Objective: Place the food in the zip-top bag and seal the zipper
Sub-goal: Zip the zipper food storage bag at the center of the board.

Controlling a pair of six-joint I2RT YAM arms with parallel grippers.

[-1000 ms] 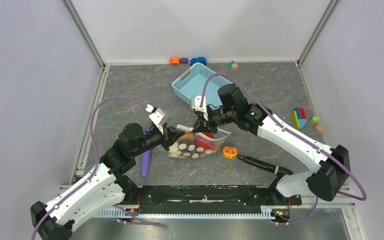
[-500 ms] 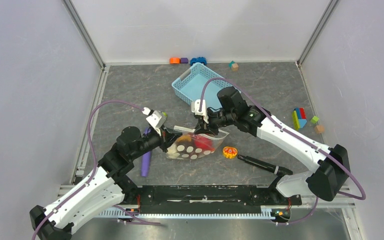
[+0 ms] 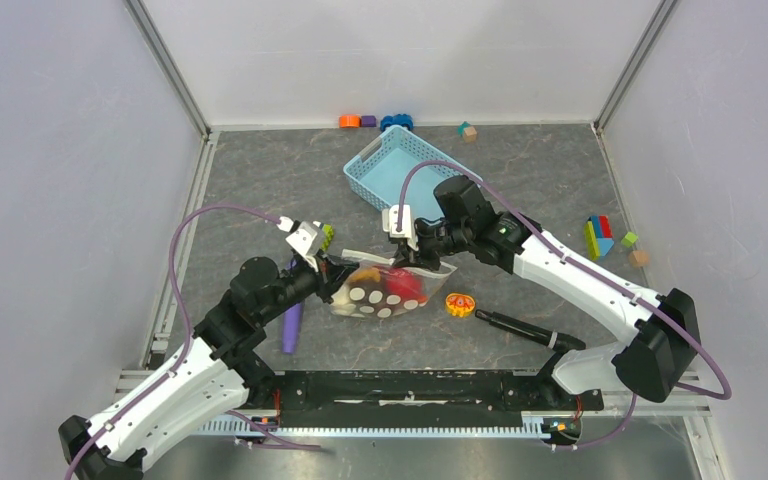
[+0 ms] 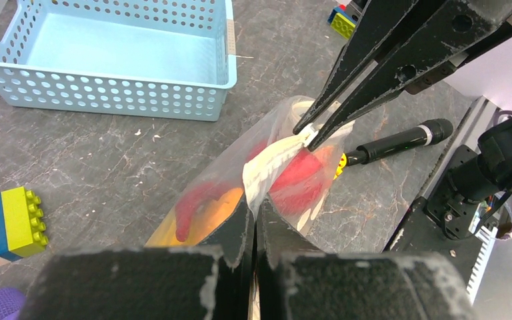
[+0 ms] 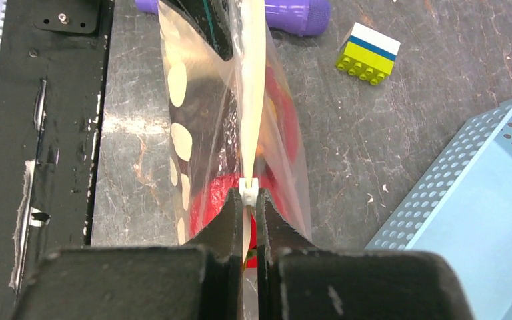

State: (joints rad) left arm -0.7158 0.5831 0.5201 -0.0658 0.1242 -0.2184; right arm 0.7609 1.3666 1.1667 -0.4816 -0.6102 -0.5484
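1. The bag (image 3: 380, 297) lies at frame centre, with the food (image 3: 405, 285) inside it.
2. The left gripper (image 3: 339, 281) meets its left end; the right gripper (image 3: 407, 258) sits on the zipper (image 5: 253, 100) along its upper edge.
3. The basket (image 3: 372, 150) lies above the bag, the stick (image 3: 291, 318) left of it, and the round toy (image 3: 459, 304) and microphone (image 3: 520, 327) to its right.
4. Blocks (image 3: 368, 121) line the floor's top edge; more blocks (image 3: 600, 237) sit far right.

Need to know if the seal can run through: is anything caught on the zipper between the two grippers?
Nothing visible. The zipper runs bare and flat from the right gripper to the left gripper, both pinching it. The food sits inside the zip-top bag, below the strip.
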